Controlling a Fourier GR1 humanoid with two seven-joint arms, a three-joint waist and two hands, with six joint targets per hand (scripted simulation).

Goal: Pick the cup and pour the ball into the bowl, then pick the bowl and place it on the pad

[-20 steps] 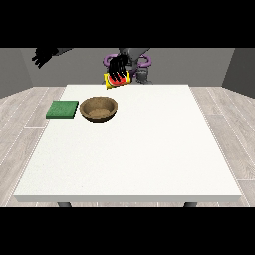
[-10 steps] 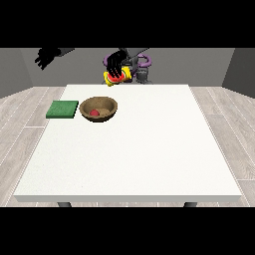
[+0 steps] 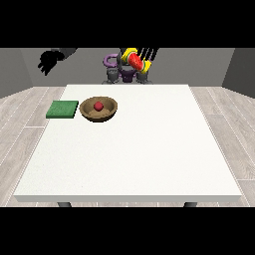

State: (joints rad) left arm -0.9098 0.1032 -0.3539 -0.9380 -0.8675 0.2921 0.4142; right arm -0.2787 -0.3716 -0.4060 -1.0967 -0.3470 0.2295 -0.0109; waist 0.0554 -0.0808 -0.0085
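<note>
A brown wooden bowl (image 3: 99, 108) stands on the white table (image 3: 149, 149), left of its middle near the far edge. A small red ball (image 3: 98, 105) lies inside it. Just left of the bowl, flat on the table, lies the green pad (image 3: 63, 109). The yellow cup (image 3: 134, 60) with a red print on its outside is tilted on its side, its printed side towards the camera, high above the table's far edge. The hand at the view's right (image 3: 147, 52) is curled round it. The hand at the view's left (image 3: 50, 61) hangs raised beyond the table's left corner, holding nothing.
The robot's dark and purple body (image 3: 119, 73) stands behind the far edge. Grey walls and a wood-plank floor surround the table. White tabletop stretches from the bowl to the near edge and to the right.
The red ball has dropped from the cup into the bowl. The cup and its hand have since risen and swung right, away from the bowl. The other hand has barely moved.
</note>
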